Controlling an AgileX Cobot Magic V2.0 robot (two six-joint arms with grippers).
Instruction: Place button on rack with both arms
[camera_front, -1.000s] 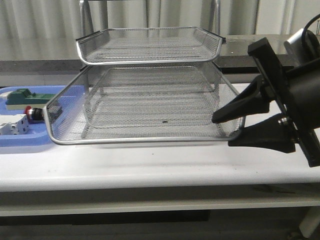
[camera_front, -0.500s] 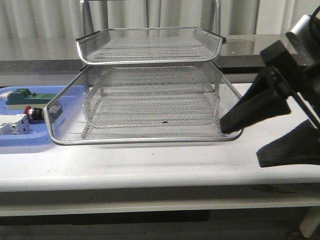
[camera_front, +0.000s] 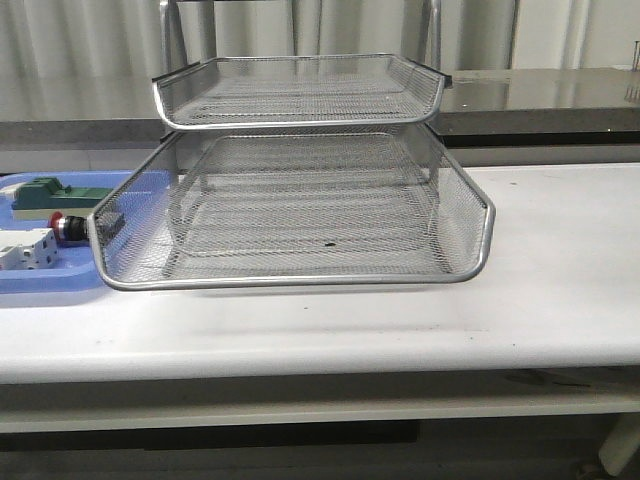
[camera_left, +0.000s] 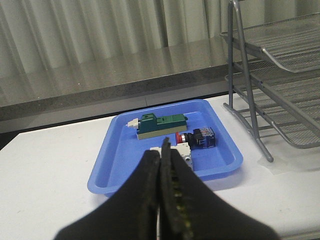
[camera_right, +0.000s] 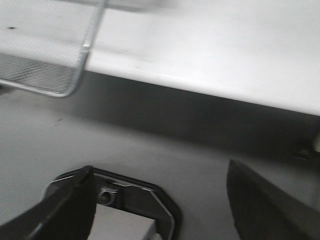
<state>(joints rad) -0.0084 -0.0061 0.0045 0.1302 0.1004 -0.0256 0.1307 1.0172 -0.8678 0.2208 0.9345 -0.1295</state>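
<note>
White table carries wire-mesh rack, bottom tray slid forward. Blue tray beside rack holds green-and-beige block, white block, button. Left gripper jaws pressed together, empty. Right gripper jaws wide apart, empty, beyond table edge.

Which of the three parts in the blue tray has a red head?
The button, lying on the rack side of the blue tray. The green-and-beige block and the white block show no red.
</note>
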